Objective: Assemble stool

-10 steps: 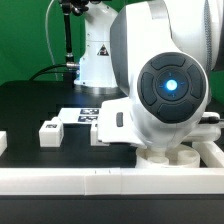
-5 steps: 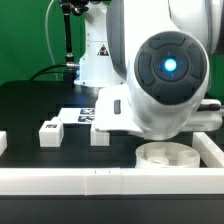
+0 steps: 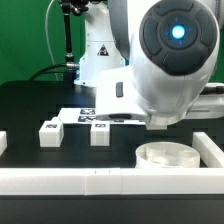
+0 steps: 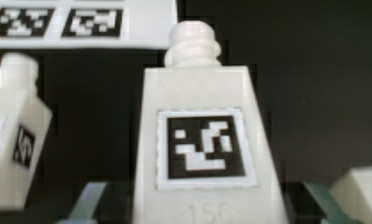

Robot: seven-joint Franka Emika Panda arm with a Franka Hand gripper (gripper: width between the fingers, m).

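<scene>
In the wrist view a white stool leg point(image 4: 204, 110) with a black-and-white tag and a ribbed peg at its far end lies between my gripper's point(image 4: 204, 206) fingers point(image 4: 89, 203), and the gripper is shut on it. A second leg point(image 4: 12, 120) lies beside it. In the exterior view the round white seat point(image 3: 168, 155) lies flat at the front right, and two legs point(image 3: 50, 131) point(image 3: 99, 132) lie flat on the black table. The arm's bulky housing point(image 3: 175, 60) hides the gripper and most of the held leg there.
The marker board point(image 3: 85, 114) lies flat behind the two legs, and shows in the wrist view too point(image 4: 76, 20). A long white border rail point(image 3: 100, 180) runs along the front and turns up the right side past the seat. A white piece point(image 3: 3, 143) sits at the exterior view's left edge.
The arm has risen, uncovering the whole seat. The two lying legs have not moved.
</scene>
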